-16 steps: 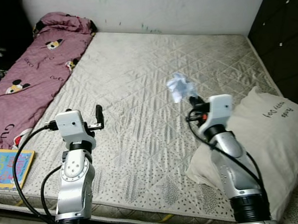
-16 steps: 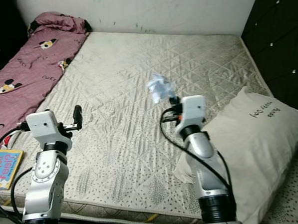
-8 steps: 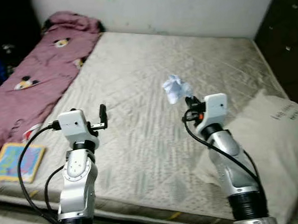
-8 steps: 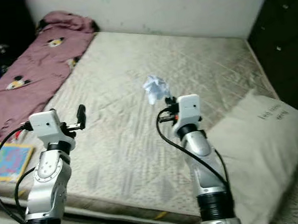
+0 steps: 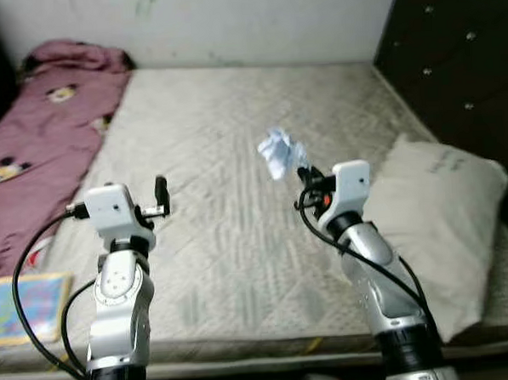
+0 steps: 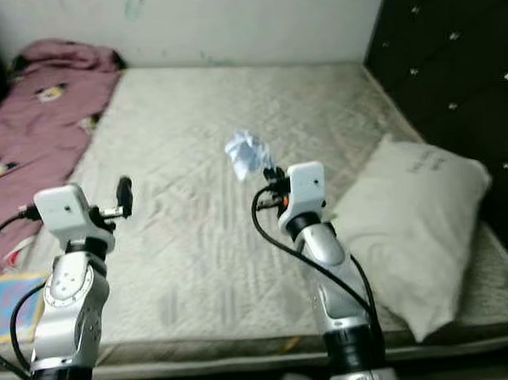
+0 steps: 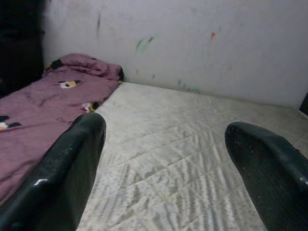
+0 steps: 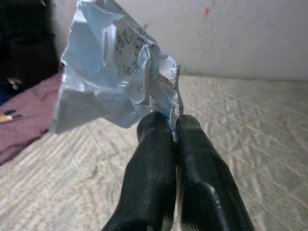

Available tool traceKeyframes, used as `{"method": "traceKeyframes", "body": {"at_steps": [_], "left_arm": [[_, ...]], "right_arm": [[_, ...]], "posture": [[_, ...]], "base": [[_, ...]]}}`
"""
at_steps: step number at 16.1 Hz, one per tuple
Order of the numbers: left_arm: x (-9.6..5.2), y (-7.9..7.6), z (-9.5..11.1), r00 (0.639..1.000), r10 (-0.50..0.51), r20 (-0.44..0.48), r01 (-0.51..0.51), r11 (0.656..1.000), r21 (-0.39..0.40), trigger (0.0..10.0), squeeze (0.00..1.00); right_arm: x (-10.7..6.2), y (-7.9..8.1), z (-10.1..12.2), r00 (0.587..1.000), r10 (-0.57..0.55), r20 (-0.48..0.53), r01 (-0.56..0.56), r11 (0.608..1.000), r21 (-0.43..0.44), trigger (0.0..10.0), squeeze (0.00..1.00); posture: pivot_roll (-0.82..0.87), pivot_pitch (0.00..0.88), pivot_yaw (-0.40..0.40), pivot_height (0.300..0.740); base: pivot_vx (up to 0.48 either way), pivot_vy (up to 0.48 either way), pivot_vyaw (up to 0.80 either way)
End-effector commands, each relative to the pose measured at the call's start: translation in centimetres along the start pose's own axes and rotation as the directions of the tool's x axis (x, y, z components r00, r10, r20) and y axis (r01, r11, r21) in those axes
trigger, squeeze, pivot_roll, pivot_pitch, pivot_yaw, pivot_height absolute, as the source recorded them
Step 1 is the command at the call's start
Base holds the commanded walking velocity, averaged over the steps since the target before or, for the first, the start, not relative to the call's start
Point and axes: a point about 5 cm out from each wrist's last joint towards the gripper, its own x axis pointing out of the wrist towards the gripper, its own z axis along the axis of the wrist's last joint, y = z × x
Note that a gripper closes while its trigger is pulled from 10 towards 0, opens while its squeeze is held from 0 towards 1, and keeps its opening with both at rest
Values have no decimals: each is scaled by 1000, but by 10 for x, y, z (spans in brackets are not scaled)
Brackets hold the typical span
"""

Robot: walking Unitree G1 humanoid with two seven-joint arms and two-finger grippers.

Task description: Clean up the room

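Item: crumpled paper wrapper point(image 8: 115, 72), pale blue with printed text, at frame centre of the left eye view, held above the bare mattress point(image 5: 226, 140). Likely very light, soft, tear-prone; a pinch on a bunched corner suffices. Right gripper point(image 8: 173, 126): fingers together, clamped on its lower edge. Left gripper point(image 7: 163, 144): fingers apart, empty, lower left. Pillow point(image 5: 434, 206) at right.

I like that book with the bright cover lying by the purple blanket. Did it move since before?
No. The colourful book lies at the mattress edge beside the purple blanket, as before. It sits differently in the picture because the camera moved.
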Motion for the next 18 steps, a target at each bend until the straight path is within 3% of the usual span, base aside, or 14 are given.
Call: {"method": "traceKeyframes", "body": {"at_steps": [1,5,8,18], "left_arm": [[0,-7,-2,1000,-21,-6,21,1000,-13,10000,0],[1,-6,-1,1000,-8,1,8,1000,0,10000,0],[1,-8,-1,1000,-10,-3,10,1000,-1,10000,0],[1,-8,-1,1000,-24,-1,24,999,-23,10000,0]], "right_arm": [[-2,-8,0,1000,-26,-2,26,1000,-8,10000,0],[-1,-8,0,1000,-22,-1,22,1000,-11,10000,0],[-1,-8,0,1000,-19,-3,19,1000,-13,10000,0],[0,-7,-1,1000,-15,-12,15,1000,-11,10000,0]], "posture": [[-102,0,5,740],[-103,0,3,740],[-102,0,1,740],[-105,0,0,740]], "base": [[0,480,0],[0,440,0],[0,0,0],[0,477,0]]}}
